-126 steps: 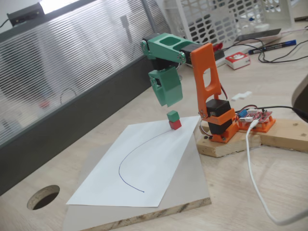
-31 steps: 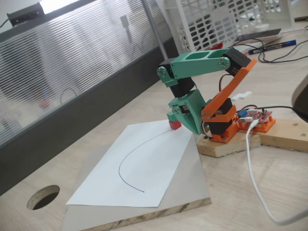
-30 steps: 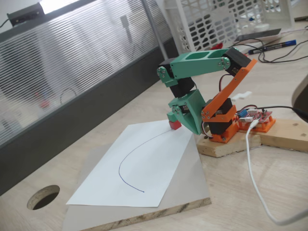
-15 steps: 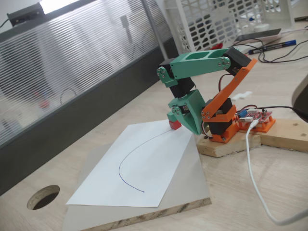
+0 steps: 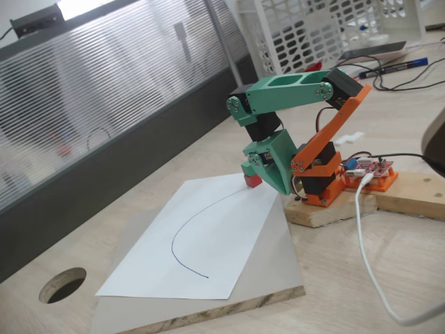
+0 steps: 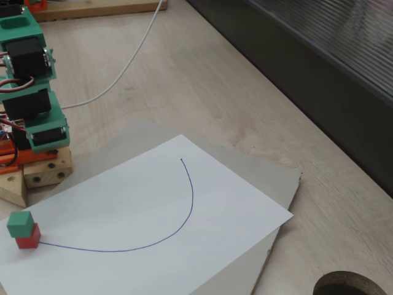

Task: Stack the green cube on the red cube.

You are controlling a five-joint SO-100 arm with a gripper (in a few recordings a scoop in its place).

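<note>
green cube (image 6: 19,222) atop red cube (image 6: 27,237) — pincer (image 5: 268,167) hides it elsewhere

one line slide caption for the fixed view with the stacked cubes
Green cube stacked on red cube at the pen curve's end.

Wooden table (image 5: 389,278) beside ribbed translucent partition (image 5: 104,90)

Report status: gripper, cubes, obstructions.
Gripper folded low beside the stack, jaws shut. Green cube sits on red cube, on the paper. Nothing in the way.
</note>
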